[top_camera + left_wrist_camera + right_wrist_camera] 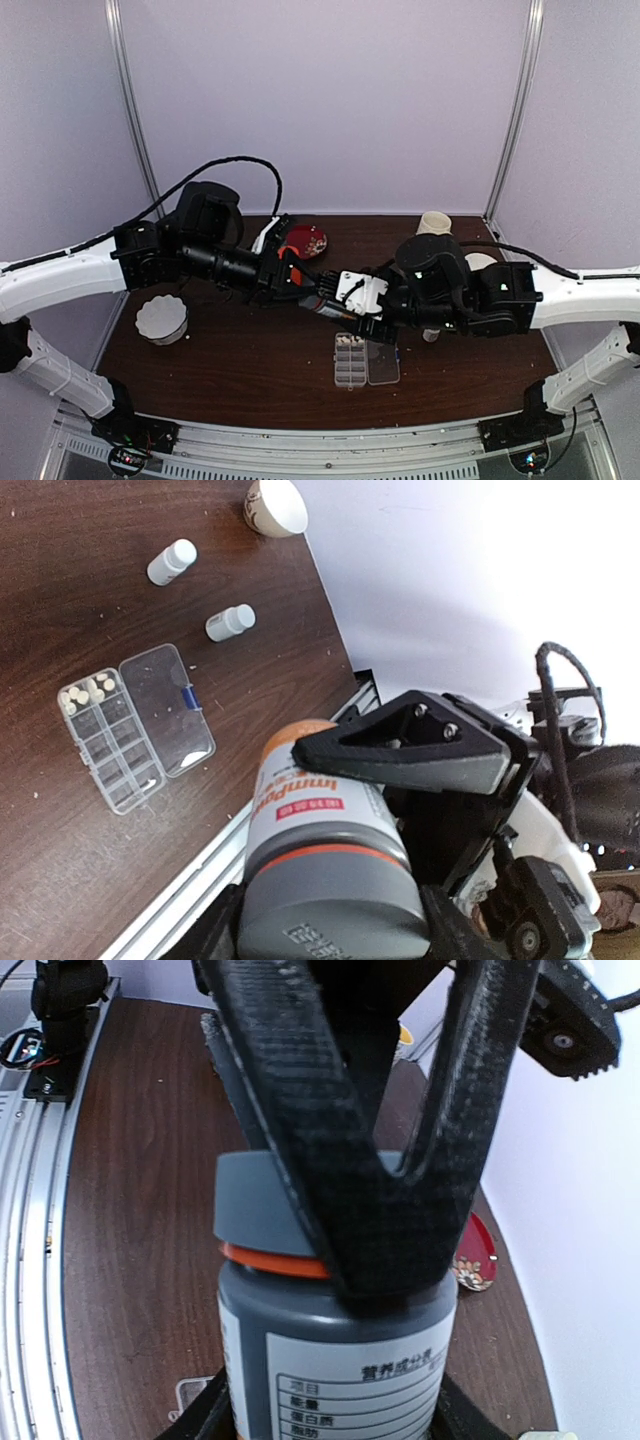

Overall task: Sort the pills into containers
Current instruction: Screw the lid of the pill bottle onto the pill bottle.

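1. One dark brown wood-grain counter (230, 370) carries everything.
2. Two white-and-black arms meet above its middle. The left fingers (300, 1110) are clamped on the grey cap end of a bottle. The right fingers (420, 752) grip its other end. Each pair is held partly apart by the bottle's width.
3. One round plastic bottle (320, 830), grey with an orange ring and a white printed label, hangs in the air between the two pairs of fingers.
4. One red round dish (305, 240) sits beyond the left fingers. One white fluted paper cup (162, 318) stands well outside them.
5. One clear plastic rectangular organiser box (125, 770), with its hinged lid (165, 710) lying open, rests on the counter just below the fingers.
6. Two small white plastic bottles (230, 622) stand upright past the box.
7. A small cluster of cream pills (85, 692), too tiny to count surely, fills the box's end compartments.
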